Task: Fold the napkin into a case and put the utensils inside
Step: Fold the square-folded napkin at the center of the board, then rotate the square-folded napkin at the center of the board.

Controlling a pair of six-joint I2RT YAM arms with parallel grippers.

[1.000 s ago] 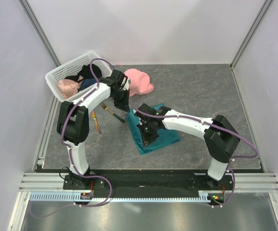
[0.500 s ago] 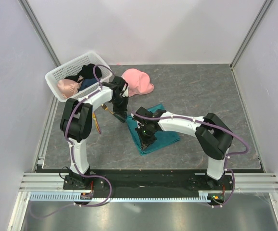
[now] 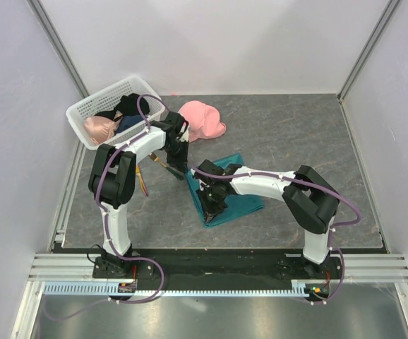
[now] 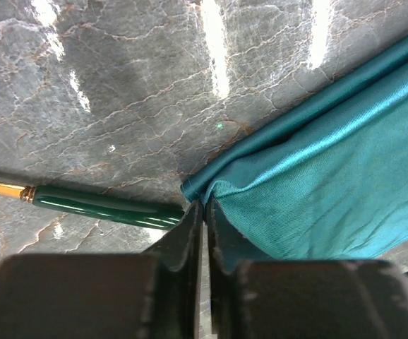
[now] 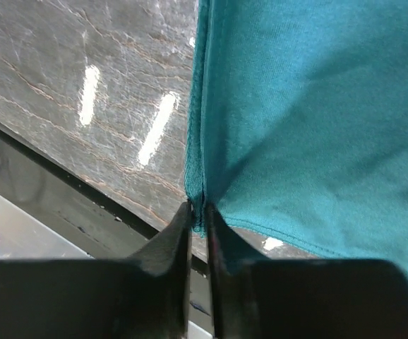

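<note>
The teal-green napkin lies folded on the grey table, a long fold running along its left side. My left gripper is at its far left corner. In the left wrist view the jaws stand almost together, a thin slit between them, with the napkin corner at their tips. My right gripper is at the near left corner, and its jaws pinch the napkin edge. The fork, with its dark green handle, lies just left of the napkin. A thin purple-and-orange utensil lies further left.
A pink cap sits behind the napkin. A white plastic basket holding peach and dark items stands at the back left. A metal rail runs along the table's near edge, close to the right gripper.
The left arm has come down a little, with its elbow nearly in place. The right gripper has slid a little nearer along the napkin's left edge. The napkin has hardly shifted.
</note>
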